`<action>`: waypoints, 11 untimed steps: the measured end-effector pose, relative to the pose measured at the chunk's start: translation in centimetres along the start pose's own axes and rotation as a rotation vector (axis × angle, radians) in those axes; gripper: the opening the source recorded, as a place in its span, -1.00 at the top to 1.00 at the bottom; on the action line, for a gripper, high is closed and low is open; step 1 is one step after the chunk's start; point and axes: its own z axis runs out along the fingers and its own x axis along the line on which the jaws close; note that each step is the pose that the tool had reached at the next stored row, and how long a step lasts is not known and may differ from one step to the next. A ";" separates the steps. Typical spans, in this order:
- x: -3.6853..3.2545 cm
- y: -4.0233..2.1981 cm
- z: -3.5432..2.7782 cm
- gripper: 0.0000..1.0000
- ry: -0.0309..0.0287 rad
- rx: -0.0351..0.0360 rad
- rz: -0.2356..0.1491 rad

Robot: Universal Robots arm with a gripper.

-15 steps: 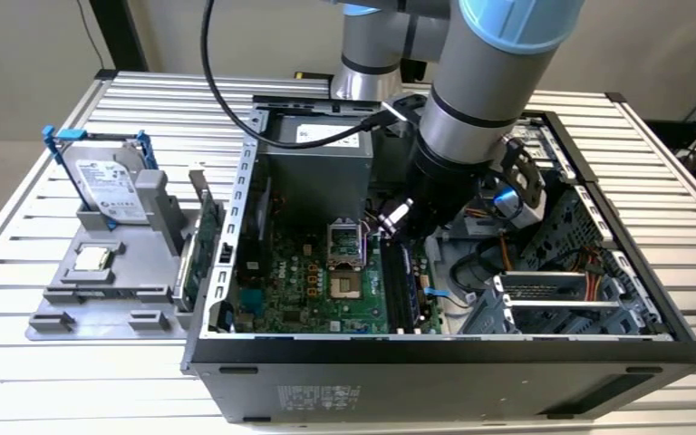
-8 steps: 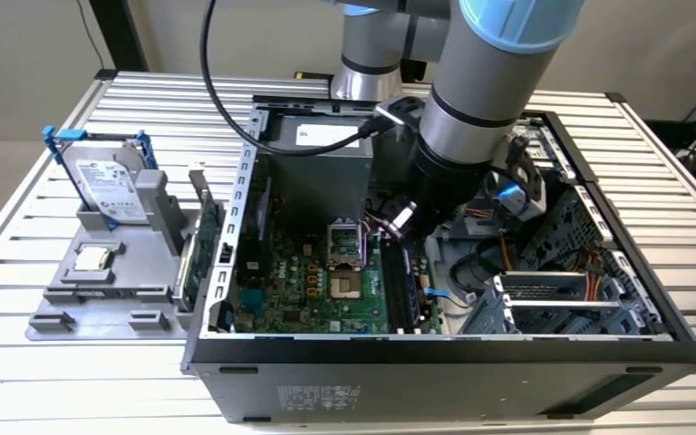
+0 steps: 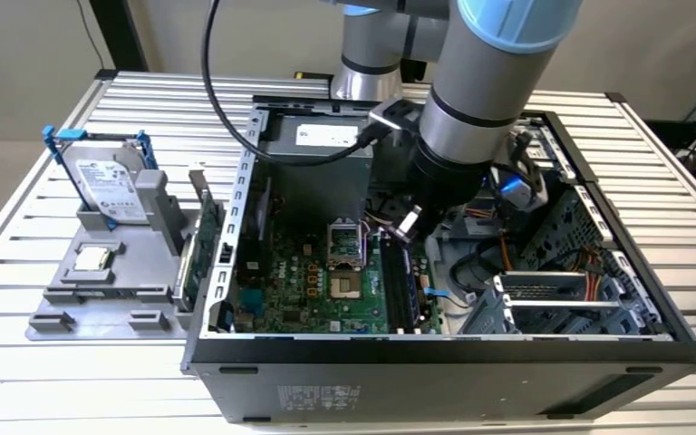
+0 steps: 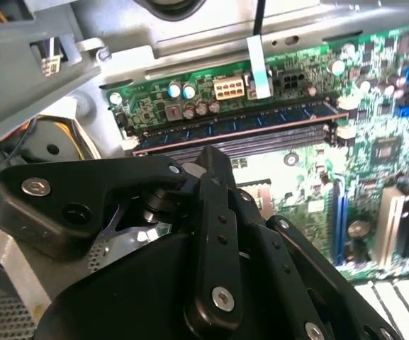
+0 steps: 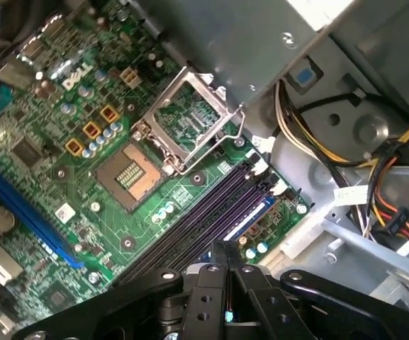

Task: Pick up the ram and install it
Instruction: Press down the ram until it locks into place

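Observation:
In the second wrist view the ram (image 4: 261,122), a long narrow stick with dark chips, stands on edge in the slot nearest the motherboard's edge. Black empty slots (image 4: 261,142) run beside it. My gripper (image 4: 211,161) hovers just above these slots with its black fingers pressed together and nothing between them. The first wrist view shows the gripper (image 5: 227,249) over the row of dark slots (image 5: 204,223). In the exterior view the gripper (image 3: 404,223) reaches down into the open computer case (image 3: 445,349), above the slots (image 3: 399,281).
The open CPU socket (image 5: 130,173) and its raised metal frame (image 5: 193,120) lie beside the slots. Cable bundles (image 5: 374,177) and the drive cage (image 3: 565,290) crowd the far side. Outside the case, a grey holder (image 3: 94,299) carries a hard drive (image 3: 106,186), a small chip (image 3: 91,259) and a green card (image 3: 209,240).

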 end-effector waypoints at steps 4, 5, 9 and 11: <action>0.00 0.00 0.00 1.00 -0.0023 0.0043 -0.060; 0.00 0.00 0.00 1.00 -0.0019 0.0037 -0.078; 0.00 0.00 0.00 1.00 -0.0005 0.0034 -0.144; 0.00 0.00 0.00 1.00 -0.0003 0.0039 -0.166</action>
